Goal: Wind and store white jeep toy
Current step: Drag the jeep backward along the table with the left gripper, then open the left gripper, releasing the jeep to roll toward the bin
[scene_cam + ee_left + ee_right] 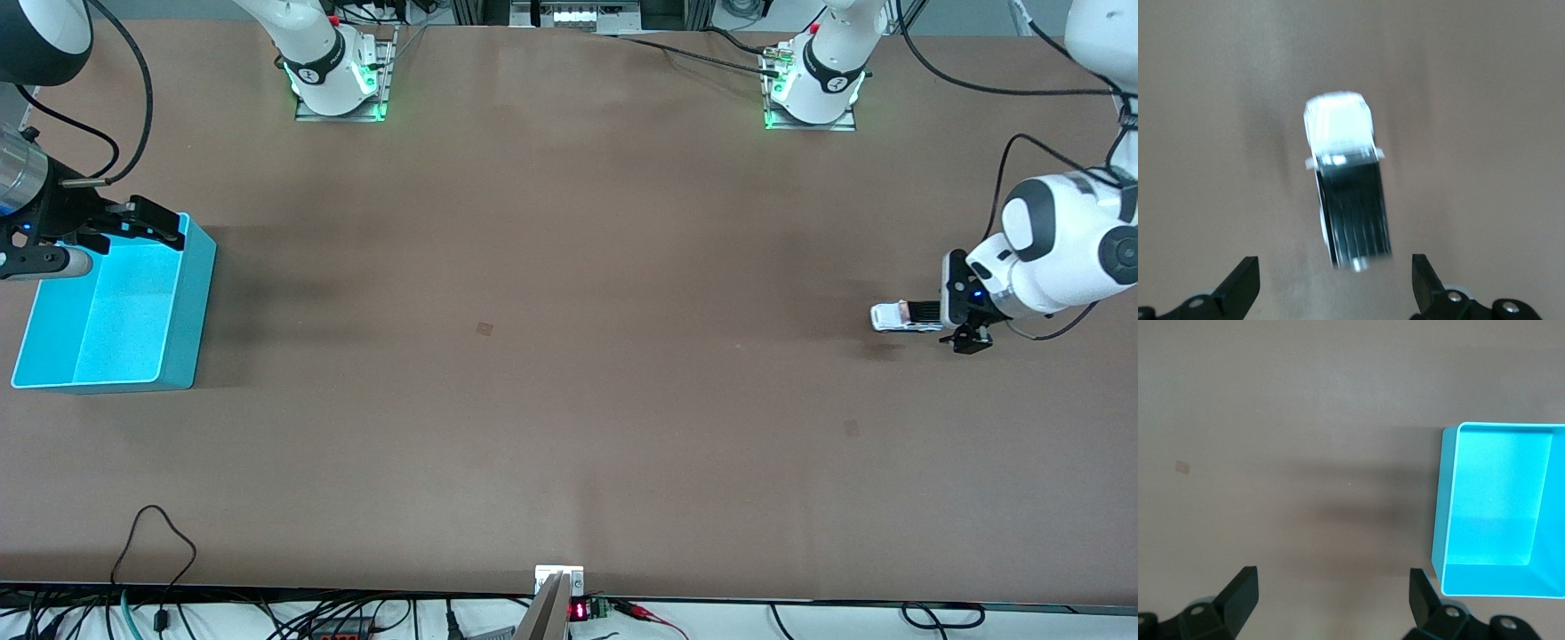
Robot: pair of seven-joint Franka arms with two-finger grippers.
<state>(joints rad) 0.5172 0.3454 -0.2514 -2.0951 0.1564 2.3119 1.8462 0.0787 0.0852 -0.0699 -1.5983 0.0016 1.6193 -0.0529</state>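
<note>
The white jeep toy, white with a black roof panel, stands on the brown table at the left arm's end. My left gripper is low beside its roof end, open and empty. In the left wrist view the jeep lies just ahead of the gap between the spread fingers, not touched; my left gripper holds nothing. The blue bin stands at the right arm's end. My right gripper hangs open and empty over the bin's farther rim. In the right wrist view my right gripper shows bare table between its fingers, with the bin beside it.
The bin is empty inside. The two arm bases stand along the table edge farthest from the front camera. Cables and a small clamp sit at the near edge. Bare brown table lies between the jeep and the bin.
</note>
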